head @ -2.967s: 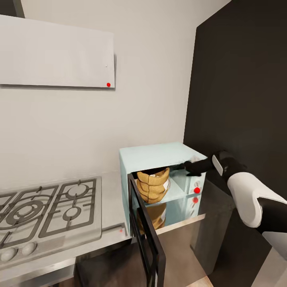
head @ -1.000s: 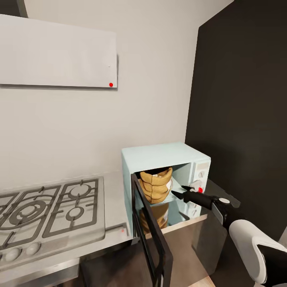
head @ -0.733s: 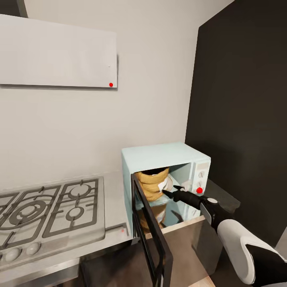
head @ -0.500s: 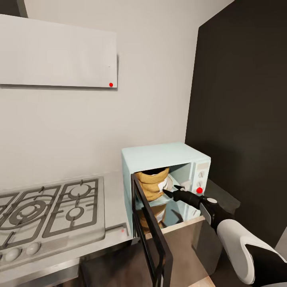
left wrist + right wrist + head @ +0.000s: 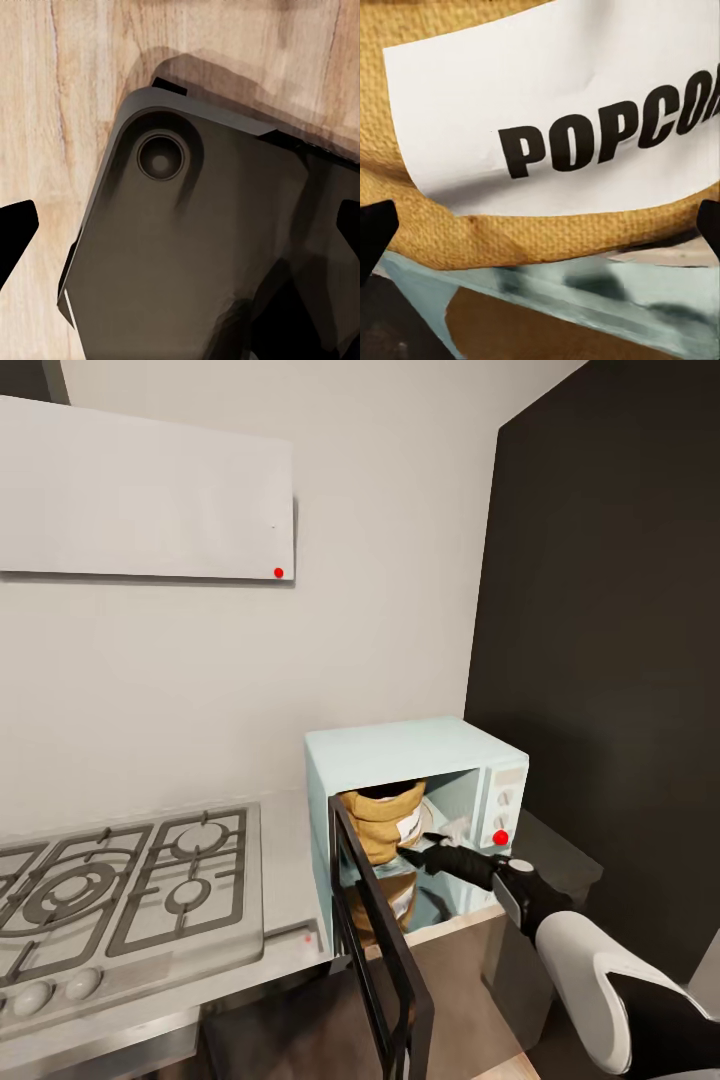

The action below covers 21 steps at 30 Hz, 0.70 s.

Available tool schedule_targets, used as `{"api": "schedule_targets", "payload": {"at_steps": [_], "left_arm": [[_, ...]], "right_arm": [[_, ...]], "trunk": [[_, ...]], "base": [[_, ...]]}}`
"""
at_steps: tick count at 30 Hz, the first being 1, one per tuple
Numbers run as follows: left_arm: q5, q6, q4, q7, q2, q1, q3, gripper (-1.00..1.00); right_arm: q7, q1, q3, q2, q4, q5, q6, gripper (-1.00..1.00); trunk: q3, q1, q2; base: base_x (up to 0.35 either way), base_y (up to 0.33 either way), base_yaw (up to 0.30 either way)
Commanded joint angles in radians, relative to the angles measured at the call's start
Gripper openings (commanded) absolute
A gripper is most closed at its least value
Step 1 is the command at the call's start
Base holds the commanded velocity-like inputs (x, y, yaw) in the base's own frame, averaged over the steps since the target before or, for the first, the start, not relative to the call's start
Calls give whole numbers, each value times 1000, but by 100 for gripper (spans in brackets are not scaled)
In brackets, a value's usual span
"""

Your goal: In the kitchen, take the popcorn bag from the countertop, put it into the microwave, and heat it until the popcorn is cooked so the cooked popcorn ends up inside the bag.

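Door hides microwave's left; popcorn bag (label partly visible) inside.

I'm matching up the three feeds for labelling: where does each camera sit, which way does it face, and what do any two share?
Head view: on the robot's head, facing forward and down at the open microwave holding the popcorn bag; the right arm and right end effector show.
Left wrist view: near the left end effector, facing the wooden floor and the robot's dark base; fingertips wide apart.
Right wrist view: near the right end effector, facing the bag's POPCORN label.
Shared: head and right wrist views both show the bag.
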<state>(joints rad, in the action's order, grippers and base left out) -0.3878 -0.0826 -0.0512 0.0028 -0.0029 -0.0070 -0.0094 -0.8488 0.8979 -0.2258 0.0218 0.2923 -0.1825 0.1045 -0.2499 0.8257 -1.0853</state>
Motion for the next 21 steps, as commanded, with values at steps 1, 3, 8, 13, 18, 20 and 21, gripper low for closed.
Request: {"api": "schedule_targets", "payload": {"at_steps": [1, 3, 8, 13, 18, 20, 21], "left_arm": [[-5, -3, 1, 0, 0, -1, -1, 100], [-5, -3, 1, 0, 0, -1, -1, 100], [-5, -3, 1, 0, 0, -1, -1, 100], [-5, -3, 1, 0, 0, -1, -1, 100], [-5, -3, 1, 0, 0, -1, -1, 100], [-5, -3, 1, 0, 0, -1, -1, 100], [-5, -3, 1, 0, 0, -1, -1, 100]], "right_arm": [[42, 1, -7, -12, -1, -8, 8, 100], [124, 1, -7, -26, -1, -4, 8, 100], [266, 1, -11, -54, -1, 1, 8, 100], [339, 1, -16, -60, 0, 3, 14, 100], [366, 1, -33, -60, 3, 2, 18, 100], [340, 1, -34, -60, 0, 1, 18, 100], [300, 1, -34, -60, 0, 0, 17, 100]], "trunk": [[-1, 0, -1], [-1, 0, -1], [-1, 0, -1], [-1, 0, -1], [-1, 0, -1], [-1, 0, -1], [-1, 0, -1]], "base": [[0, 0, 0], [0, 0, 0], [0, 0, 0], [0, 0, 0], [0, 0, 0], [0, 0, 0], [0, 0, 0]]}}
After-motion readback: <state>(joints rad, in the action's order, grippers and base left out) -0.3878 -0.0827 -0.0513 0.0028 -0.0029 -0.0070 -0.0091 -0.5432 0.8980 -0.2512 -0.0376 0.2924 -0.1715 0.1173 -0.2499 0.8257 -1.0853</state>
